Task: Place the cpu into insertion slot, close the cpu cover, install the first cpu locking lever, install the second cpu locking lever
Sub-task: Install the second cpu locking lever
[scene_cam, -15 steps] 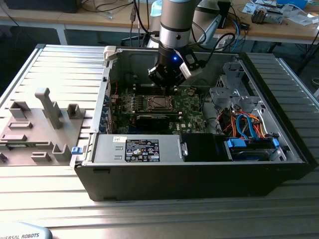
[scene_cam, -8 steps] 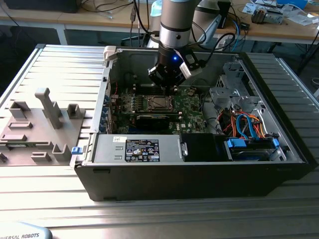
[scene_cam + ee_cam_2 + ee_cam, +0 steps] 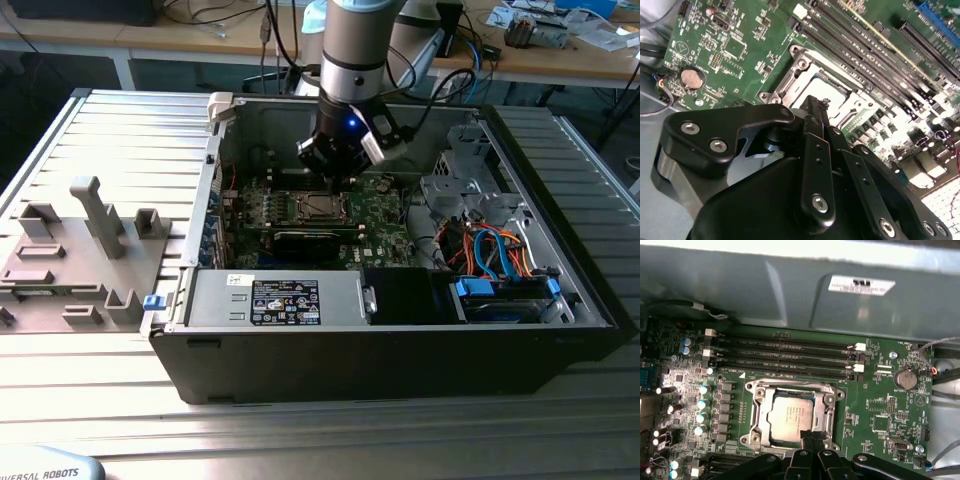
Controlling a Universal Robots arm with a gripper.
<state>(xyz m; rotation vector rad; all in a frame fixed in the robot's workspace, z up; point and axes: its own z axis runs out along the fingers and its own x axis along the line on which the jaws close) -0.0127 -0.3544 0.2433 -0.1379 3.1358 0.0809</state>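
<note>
1. I have the arm reaching down into an open black computer case that lies on its side on a ribbed metal table.
2. On the table to the exterior view's left of the case sits a grey fixture plate with upright holders.
3. Behind the case runs a wooden workbench strewn with cables and small parts.
4. Inside the case, near its front wall, I see a silver power supply, and bundled blue and orange cables towards the exterior view's right.
5. The green motherboard lies flat on the case floor, with long memory slots beside the insertion slot and a coin cell nearby.
6. The cpu sits in the insertion slot with its silver-grey top showing.
7. The cpu cover lies down around the cpu as a silvery frame.
8. The gripper hovers at the edge of the socket frame, its black fingers drawn narrow together; they hold nothing.
</note>
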